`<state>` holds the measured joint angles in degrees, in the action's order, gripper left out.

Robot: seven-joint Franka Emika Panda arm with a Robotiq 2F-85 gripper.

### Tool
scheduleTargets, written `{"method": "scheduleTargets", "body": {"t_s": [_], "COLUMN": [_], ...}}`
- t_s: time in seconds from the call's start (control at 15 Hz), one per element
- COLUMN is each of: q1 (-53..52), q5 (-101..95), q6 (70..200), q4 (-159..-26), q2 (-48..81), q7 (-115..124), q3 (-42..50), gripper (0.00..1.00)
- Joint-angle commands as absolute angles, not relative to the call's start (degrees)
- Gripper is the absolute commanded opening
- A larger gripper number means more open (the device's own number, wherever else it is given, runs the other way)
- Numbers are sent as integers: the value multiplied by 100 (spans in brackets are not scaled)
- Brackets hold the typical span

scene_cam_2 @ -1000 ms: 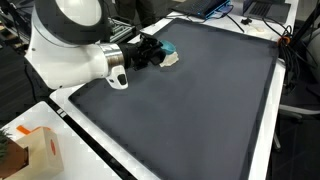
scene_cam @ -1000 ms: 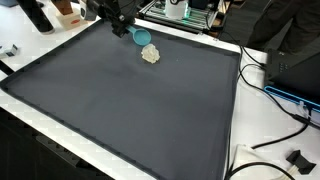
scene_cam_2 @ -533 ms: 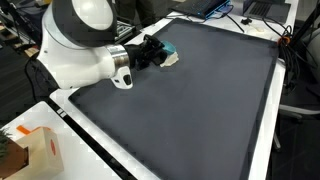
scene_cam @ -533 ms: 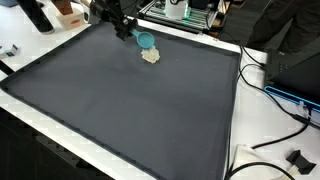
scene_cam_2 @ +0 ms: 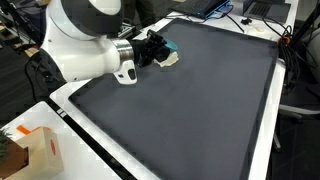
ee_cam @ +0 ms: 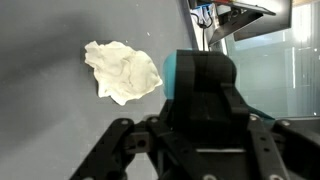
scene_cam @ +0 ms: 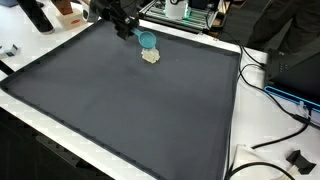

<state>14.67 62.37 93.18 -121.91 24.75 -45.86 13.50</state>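
The gripper [scene_cam: 137, 34] is clamping a small teal cup [scene_cam: 147, 39] at its fingertips, above the dark worktop [scene_cam: 120, 100]. It looks like light, stiff, slippery plastic, so around the body seems the best hold. A crumpled white cloth [ee_cam: 122, 72] is lying just beside.

I count one gripper [scene_cam: 127, 27], my own, and one teal cup [scene_cam: 147, 39] clasped in it. There is one crumpled white wad [ee_cam: 122, 72], a single piece and no more. One dark mat [scene_cam: 130, 100] lies on one white worktop [scene_cam: 242, 125]. In an exterior view I see one cardboard box [scene_cam_2: 35, 150]. Past the mat's edge run at least two black cables [scene_cam: 258, 62]; I cannot tell their full number. One small black object [scene_cam: 295, 158] lies beside them.
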Motion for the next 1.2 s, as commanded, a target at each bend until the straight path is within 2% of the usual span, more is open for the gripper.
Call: {"method": "scheduleTargets", "body": {"t_s": [0.0,1.13], "q1": [1227,364], "q5": [5898,2441], "q6": [9879,12674], "q4": [-12556,-13090], "q2": [1862,16], "q7": [-4243,-2164], "q3": [1323,415], "gripper": [25,25]}}
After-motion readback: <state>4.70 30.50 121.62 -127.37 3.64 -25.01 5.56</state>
